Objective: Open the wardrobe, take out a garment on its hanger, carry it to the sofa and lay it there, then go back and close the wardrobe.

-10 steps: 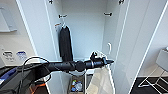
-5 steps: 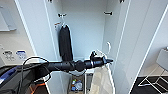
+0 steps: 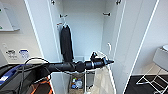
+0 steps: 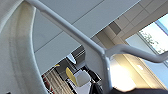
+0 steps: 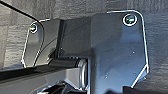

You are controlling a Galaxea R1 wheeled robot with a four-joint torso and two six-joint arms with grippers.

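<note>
The tall white wardrobe (image 3: 130, 47) stood with both of its plain full-height doors swung open, showing a pale interior. From the picture's left, the robot's dark left arm reached level across the opening, ending in the left claw (image 3: 108, 61) close to the right-hand door's inner edge.

Beneath that claw hung the white short-sleeved T-shirt (image 3: 101, 80), draped straight down, its thin white hanger (image 3: 108, 47) rising as a curved hook just above the claw. In the left wrist view the hanger's white bars (image 4: 105, 53) crossed close before the lens, with the shirt's ribbed white fabric (image 4: 17, 57) alongside. The claw appeared to be clamped on the hanger (its fingers themselves were hard to make out).

The hanger's long axis seemed to lie roughly across the arm's reach, so the shirt hung edge-on to the robot. The left arm was the one at the garment.

A black long-sleeved top (image 3: 66, 43) hung at the back left of the wardrobe, well apart from the claw.

The right wrist view gave no sign of that claw's state.
</note>
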